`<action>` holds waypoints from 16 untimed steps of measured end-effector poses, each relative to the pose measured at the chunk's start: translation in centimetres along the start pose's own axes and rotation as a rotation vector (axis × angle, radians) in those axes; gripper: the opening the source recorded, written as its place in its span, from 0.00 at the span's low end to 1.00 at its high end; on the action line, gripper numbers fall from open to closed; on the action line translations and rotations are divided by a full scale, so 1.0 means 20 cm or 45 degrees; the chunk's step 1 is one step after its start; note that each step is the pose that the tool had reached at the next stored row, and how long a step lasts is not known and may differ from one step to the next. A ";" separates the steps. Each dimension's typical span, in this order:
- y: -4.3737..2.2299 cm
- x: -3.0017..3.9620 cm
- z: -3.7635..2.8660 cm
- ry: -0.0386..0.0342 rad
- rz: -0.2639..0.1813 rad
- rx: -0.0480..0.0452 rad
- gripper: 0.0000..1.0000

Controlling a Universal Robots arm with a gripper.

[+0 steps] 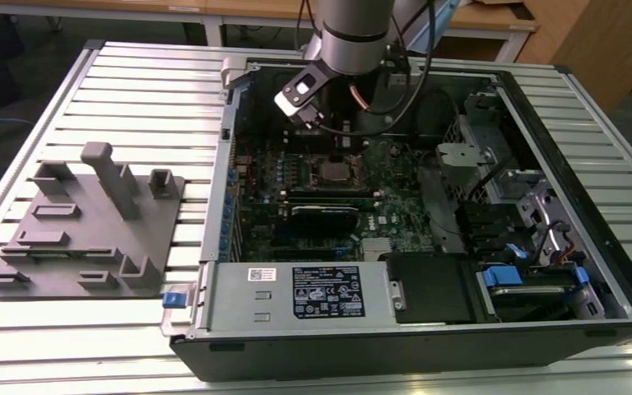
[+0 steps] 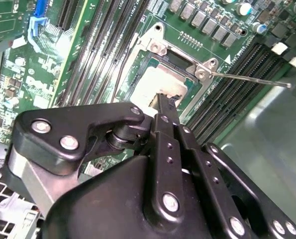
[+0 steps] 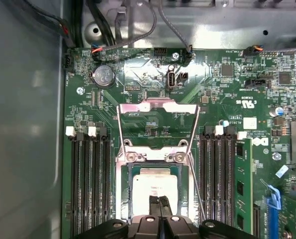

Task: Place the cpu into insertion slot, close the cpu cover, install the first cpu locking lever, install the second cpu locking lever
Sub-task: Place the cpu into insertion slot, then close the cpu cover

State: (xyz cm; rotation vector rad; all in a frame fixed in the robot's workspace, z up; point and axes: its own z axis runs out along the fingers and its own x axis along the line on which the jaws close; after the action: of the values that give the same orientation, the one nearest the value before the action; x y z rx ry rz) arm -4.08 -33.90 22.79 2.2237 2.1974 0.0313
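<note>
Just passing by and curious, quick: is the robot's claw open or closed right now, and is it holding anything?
Gripper: closed and holding nothing, its fingertips together over the cpu.

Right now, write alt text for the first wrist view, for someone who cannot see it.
The shut end effector hangs just over the cpu, which lies in the insertion slot on the green board. The cpu cover stands swung open beyond it, with long black memory slots on either side.
</note>
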 end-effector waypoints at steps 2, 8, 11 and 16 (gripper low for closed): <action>0.000 0.000 -0.012 -0.0001 0.000 0.000 0.10; 0.001 0.000 -0.030 -0.0001 0.000 0.000 0.10; 0.001 0.000 -0.030 -0.0001 0.000 0.000 0.10; 0.001 0.000 -0.041 -0.0002 0.000 0.000 0.10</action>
State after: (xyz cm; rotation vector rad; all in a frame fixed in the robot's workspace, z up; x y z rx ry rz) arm -4.08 -33.90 23.62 2.2237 2.1973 0.0311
